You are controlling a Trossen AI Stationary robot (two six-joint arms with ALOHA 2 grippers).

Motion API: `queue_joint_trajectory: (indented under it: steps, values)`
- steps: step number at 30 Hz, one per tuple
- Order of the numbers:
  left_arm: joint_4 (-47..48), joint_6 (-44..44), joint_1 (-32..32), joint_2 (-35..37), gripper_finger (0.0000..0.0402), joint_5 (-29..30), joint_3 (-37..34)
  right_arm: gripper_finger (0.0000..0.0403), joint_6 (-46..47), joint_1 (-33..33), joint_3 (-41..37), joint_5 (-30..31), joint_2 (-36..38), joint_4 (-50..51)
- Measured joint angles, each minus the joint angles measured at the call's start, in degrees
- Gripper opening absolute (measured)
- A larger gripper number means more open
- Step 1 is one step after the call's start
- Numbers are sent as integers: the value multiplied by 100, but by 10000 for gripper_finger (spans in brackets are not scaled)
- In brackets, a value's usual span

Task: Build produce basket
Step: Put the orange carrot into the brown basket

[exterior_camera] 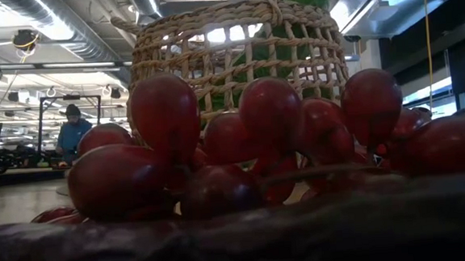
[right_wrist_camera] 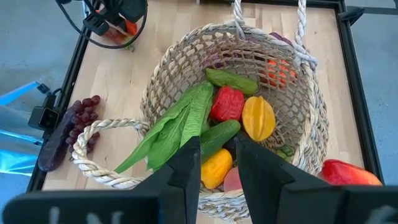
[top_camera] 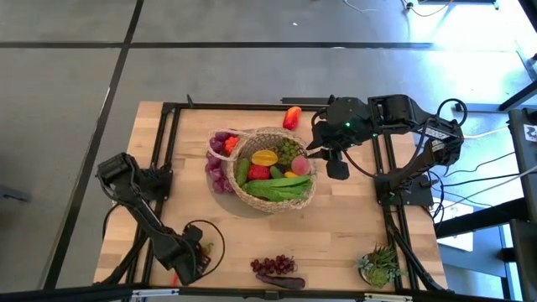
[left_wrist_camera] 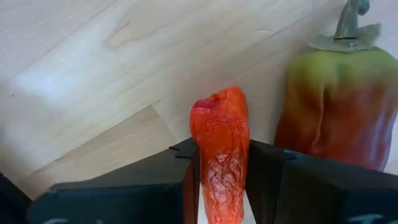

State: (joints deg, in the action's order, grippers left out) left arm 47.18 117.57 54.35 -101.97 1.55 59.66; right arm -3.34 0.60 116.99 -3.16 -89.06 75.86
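- Left pincer (left_wrist_camera: 224, 168): pinching a red-orange chilli (left_wrist_camera: 220, 149), one dark finger against each side of it. The chilli tip projects forward of the fingers, just above the bench (left_wrist_camera: 93, 68).
- Just beside the chilli stands a red-and-green pepper (left_wrist_camera: 339, 106) with a grey-green stem. Whether the two touch cannot be told.
- Left arm pose: seen from above, the arm is folded low at the near left corner of the bench, with the left pincer pointing down at the surface inside a loop of black cable (top_camera: 205, 247).
- Step in hand, as judged: pick-up of the chilli. It is gripped but not visibly raised.
- Next move calls for: opening the fingers to leave the chilli on the bench, close to where it is now held.
- Right pincer (right_wrist_camera: 217, 165): fingers parallel with a narrow gap, holding nothing visible. It hangs above the basket's right rim, over the cucumber (right_wrist_camera: 219, 137) and yellow pepper (right_wrist_camera: 216, 167).
- Right arm pose: stretched from the right side of the bench toward the basket.
- Basket contents: leafy greens (right_wrist_camera: 171, 134), a red piece, yellow pieces, cucumber. The basket is well filled.
- Outside the basket: a red pepper (top_camera: 292, 117) behind it, and purple grapes (top_camera: 273, 265) and a dark aubergine-like piece (top_camera: 281, 281) at the near edge.
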Motion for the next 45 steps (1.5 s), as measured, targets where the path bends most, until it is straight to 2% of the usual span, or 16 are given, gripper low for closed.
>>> queue_joint_trajectory:
  steps: [2, 11, 18, 24, 30, 32, 35, 38, 43, 45]
  values:
    - [210, 20, 2, 116, 63, 54, -16, 97, -16, 0, 0, -41, 0, 4]
    - [683, -128, -62, 828, 63, 210, -13, 97, -533, 2, 0, -1002, 0, 9]
    - [752, -1267, -471, 2004, 63, 1090, 157, 97, -612, 0, -2, -1033, 0, 8]
    - [1123, -3316, -1165, 2833, 63, 2078, 822, 97, -616, 0, -2, -1049, -2, 6]
    - [1731, -6003, -2406, 2965, 63, 2633, 1970, 97, -616, 0, -2, -1045, -4, -8]
    - [1609, -6948, -2861, 2965, 63, 2902, 2306, 97, -616, 0, -2, -1016, -4, -37]
    - [796, -8266, -3561, 2934, 63, 3185, 2584, 97, -621, 0, -2, -833, -4, -76]
    - [24, -9409, -4195, 2889, 63, 2951, 2588, 97, -632, 0, -2, -671, -4, -85]
    - [-999, -10291, -4990, 2358, 64, 2256, 2579, 97, -827, 0, -2, -632, -4, -115]
    - [-1443, -10491, -5211, 2070, 64, 1780, 2583, 97, -903, 0, -2, -632, -5, -122]
